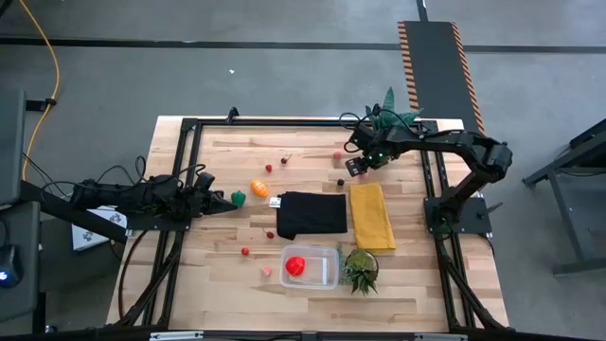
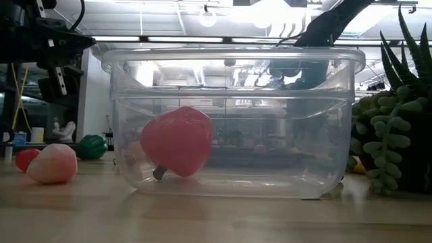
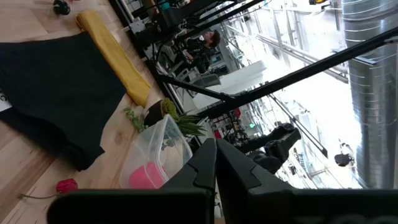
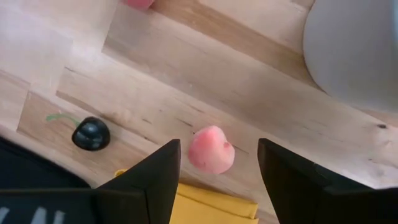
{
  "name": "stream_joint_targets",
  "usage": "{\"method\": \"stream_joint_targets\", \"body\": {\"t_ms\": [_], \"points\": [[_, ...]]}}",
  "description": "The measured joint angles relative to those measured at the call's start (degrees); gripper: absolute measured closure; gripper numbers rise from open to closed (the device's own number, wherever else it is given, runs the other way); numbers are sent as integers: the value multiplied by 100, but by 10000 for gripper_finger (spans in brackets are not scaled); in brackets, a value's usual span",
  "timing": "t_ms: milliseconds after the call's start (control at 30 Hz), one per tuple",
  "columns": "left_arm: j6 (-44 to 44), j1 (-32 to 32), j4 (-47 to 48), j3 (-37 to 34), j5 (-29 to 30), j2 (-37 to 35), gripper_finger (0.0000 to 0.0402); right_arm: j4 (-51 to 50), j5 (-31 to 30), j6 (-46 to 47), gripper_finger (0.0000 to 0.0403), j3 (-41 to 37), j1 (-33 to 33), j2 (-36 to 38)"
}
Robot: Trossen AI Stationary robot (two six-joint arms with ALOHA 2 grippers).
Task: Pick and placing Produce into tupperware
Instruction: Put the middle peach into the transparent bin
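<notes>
- right claw (image 4: 214, 163) hangs over the far right part of the wooden table (image 1: 227, 270), fingers spread apart with nothing between them; a small pink rounded toy fruit (image 4: 211, 149) lies on the wood right under the gap, not touched as far as I can see
- a tiny dark berry with a green stem (image 4: 91, 134) sits close to that pink one, and the yellow folded cloth (image 1: 371, 216) edge is just beside it too; if the claw drops a bit off-centre, one finger could catch the cloth or nudge the berry away
- pink fruit looks round and slick, so I'd guess it could squirt out sideways when the fingers close, maybe toward the white pot
- left claw (image 1: 230, 202) is shut and empty, parked on the left side near a small green toy vegetable (image 1: 239, 198)
- clear plastic rectangular tub (image 1: 311, 266) sits at the near edge, with a larger red toy fruit (image 2: 177, 140) already inside
- the tub is well apart from the right claw, with a black cloth (image 1: 311, 214) between; a loose grip could drop the fruit on the way; spiky potted plant (image 1: 361, 269) right beside the tub could snag the arm
</notes>
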State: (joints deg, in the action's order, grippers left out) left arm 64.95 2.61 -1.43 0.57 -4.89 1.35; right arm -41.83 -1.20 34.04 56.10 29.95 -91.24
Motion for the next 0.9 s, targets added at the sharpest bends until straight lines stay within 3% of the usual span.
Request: {"method": "stream_joint_targets", "body": {"t_ms": [900], "points": [[4, 0, 2, 0, 0, -1, 401, 661, 82, 93, 199, -468, 7, 0]]}}
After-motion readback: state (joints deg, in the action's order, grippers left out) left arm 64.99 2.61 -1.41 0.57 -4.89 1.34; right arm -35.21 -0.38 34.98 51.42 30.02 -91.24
